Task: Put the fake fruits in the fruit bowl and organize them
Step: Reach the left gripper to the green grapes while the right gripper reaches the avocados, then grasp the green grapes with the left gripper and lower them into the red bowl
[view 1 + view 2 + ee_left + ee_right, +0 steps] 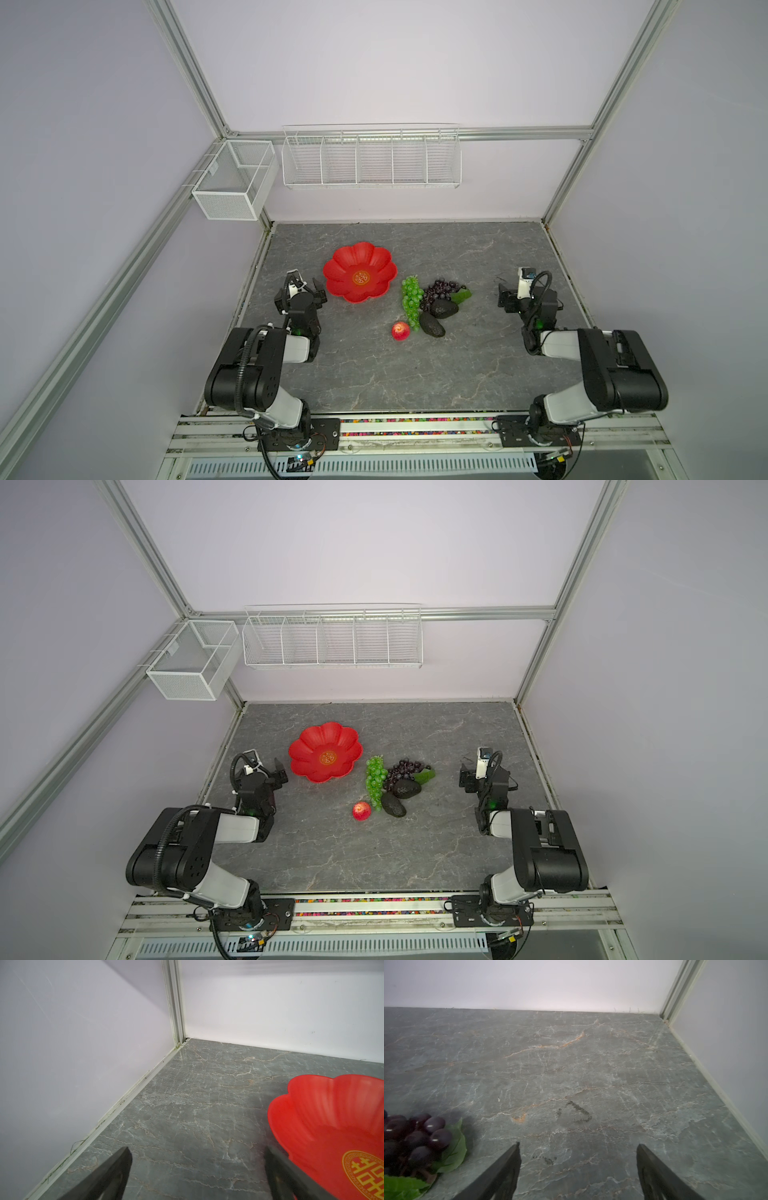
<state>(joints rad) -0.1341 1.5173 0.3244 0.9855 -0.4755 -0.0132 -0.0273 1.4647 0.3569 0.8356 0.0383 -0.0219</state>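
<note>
My left end effector [197,1148] is spread wide with nothing between its fingers, just beside the left rim of the red fruit bowl [347,261] on the counter [374,374]. My right end effector [578,1144] is spread just as wide over bare counter, near the leaf of the dark purple grape bunch [442,289]. All the fruit lies outside the bowl, to its right: the green grape bunch [411,299] lies against the purple one. The two avocados [444,308] [432,324] lie on the near side of the two bunches, and the small red apple [400,331] sits nearest me, close to the green bunch's tip.
</note>
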